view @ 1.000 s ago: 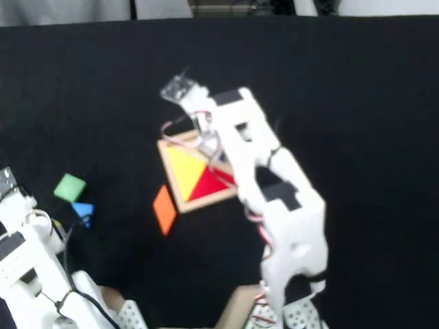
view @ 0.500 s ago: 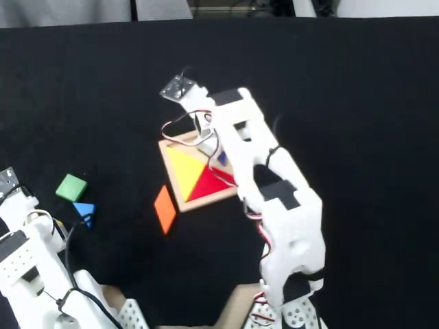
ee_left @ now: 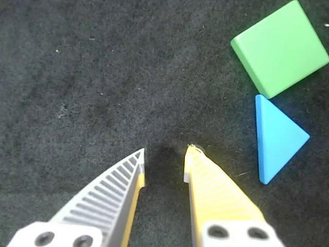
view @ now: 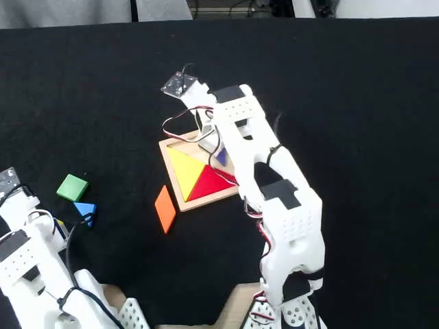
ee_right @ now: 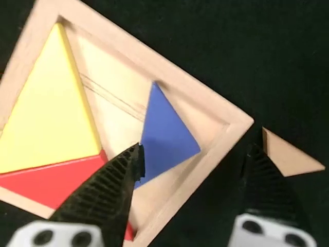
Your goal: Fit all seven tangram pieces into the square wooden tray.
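Right arm eases off the tray corner

From the high view I see my right arm [view: 236, 130] has crept a little toward the far side of the table over the last second, and its wrist end sits slightly higher than before. That small shift has uncovered more of the tray [ee_right: 169, 80] by the arm. The blue triangle [view: 221, 157] inside it is still mostly hidden, with only a small patch showing.

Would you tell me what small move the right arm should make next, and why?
Probably nudge the dark blue triangle flush against the rim of the tray: it lies askew, bare floor beside it, under the open right gripper.
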{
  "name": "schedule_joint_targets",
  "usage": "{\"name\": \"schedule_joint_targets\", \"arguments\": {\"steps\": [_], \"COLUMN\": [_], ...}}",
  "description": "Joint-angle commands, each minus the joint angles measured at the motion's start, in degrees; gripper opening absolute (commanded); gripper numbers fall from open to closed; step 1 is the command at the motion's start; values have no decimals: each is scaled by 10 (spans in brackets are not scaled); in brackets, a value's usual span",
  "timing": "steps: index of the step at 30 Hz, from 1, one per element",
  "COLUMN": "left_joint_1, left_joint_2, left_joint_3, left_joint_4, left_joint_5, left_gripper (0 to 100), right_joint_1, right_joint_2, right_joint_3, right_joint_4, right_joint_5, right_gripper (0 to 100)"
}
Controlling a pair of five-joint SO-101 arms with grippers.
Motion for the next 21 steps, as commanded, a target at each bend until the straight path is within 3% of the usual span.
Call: {"name": "schedule_joint_targets", "arguments": {"steps": [1, 3, 8, 11, 21], "left_joint_1": [-4, -4, -4, -4, -5], "left_joint_2": [-9, -9, -9, -9, -9], "left_joint_3": [-2, -2, -2, -2, -2], "left_joint_4": [-9, -9, -9, -9, -9], "left_joint_5": [2, 2, 2, 2, 2], "left_gripper": [137, 137, 136, 136, 135], "right_joint_1": [4, -7, -25, -27, -21], "right_joint_2": [-20, -45, -89, -71, 35], "right_joint_3": [-27, -31, -26, -13, -60], "right_joint_4": [33, 59, 79, 68, 47], "right_joint_5": [-4, -4, -12, -44, -52], "right_gripper": [302, 264, 4, 60, 12]}}
